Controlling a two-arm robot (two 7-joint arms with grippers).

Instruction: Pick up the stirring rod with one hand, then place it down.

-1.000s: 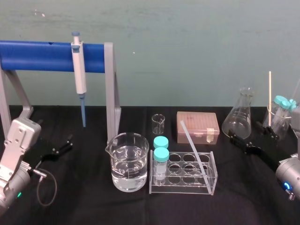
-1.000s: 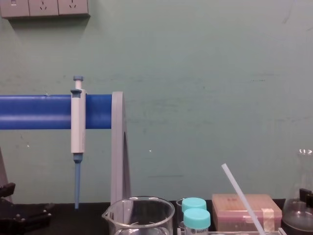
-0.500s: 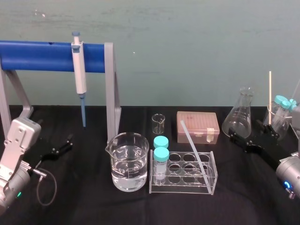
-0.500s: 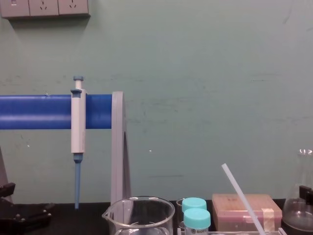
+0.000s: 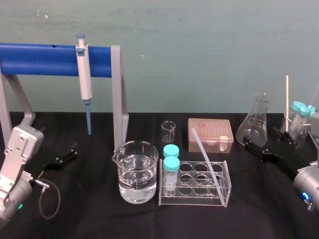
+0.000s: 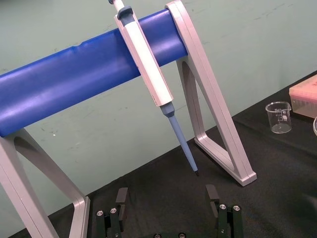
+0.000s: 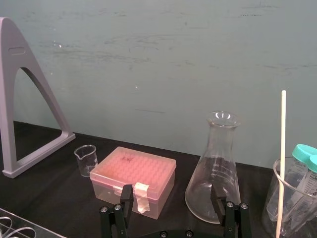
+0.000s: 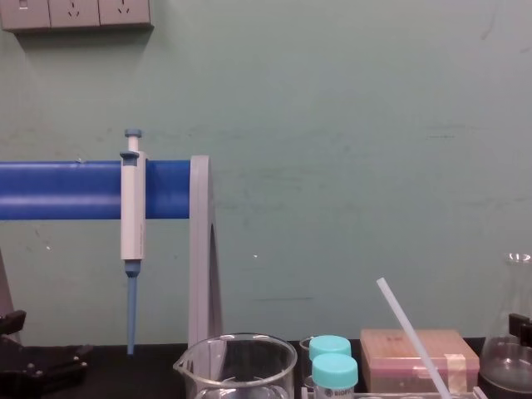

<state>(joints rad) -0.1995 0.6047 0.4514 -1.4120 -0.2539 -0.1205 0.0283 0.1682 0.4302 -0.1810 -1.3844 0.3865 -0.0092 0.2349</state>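
Nearest, the left gripper [image 6: 167,198] and right gripper [image 7: 171,198] sit low at the two sides of the table [image 5: 89,214], fingers spread wide and holding nothing, while between them the stirring rod [image 5: 206,160] leans in the clear rack [image 5: 194,199], its upper end slanting back toward the pink box [image 5: 210,133].

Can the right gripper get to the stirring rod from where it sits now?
Probably yes. The right gripper is open near the flask, and the stirring rod leans out of the rack with its upper part free. The pink box and the right part of the rack lie between them. The left gripper sits parked far left.
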